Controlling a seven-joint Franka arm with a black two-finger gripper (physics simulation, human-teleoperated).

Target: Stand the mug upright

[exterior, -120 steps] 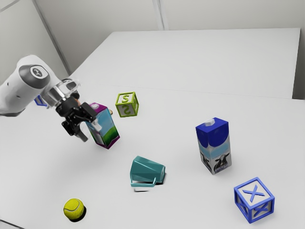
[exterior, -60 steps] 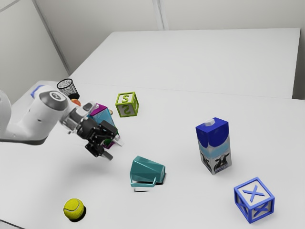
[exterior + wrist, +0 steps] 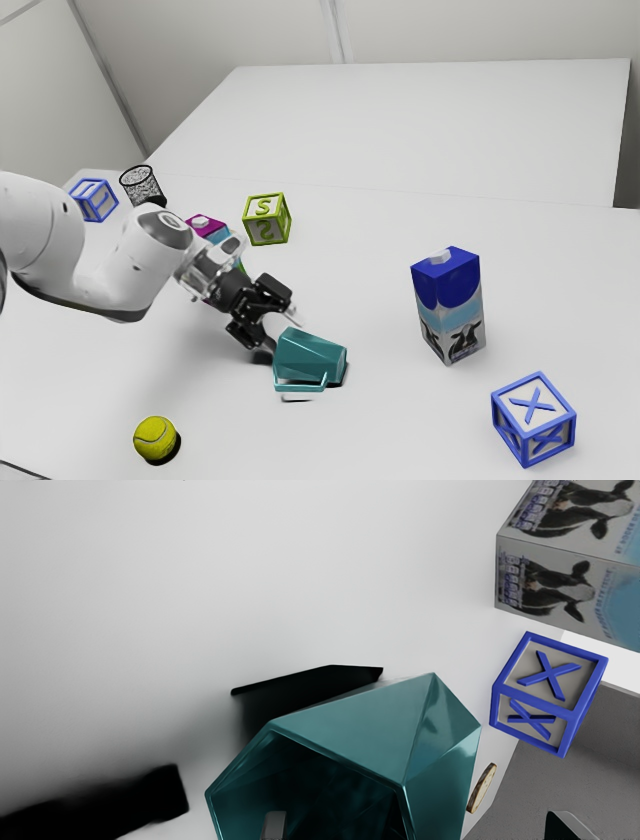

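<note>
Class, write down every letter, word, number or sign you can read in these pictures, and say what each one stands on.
"S": on the green block.
"X": on two faces of the blue-edged block near the milk carton.
Too blurred to read: the carton's lettering.
Too small to read surely: the farther blue block's letter and the arm's round emblem.

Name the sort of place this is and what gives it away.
Probably a simulated robotics test room: plain pale walls, a bare white table, and a robot arm reaching toward a tipped teal mug.
</note>
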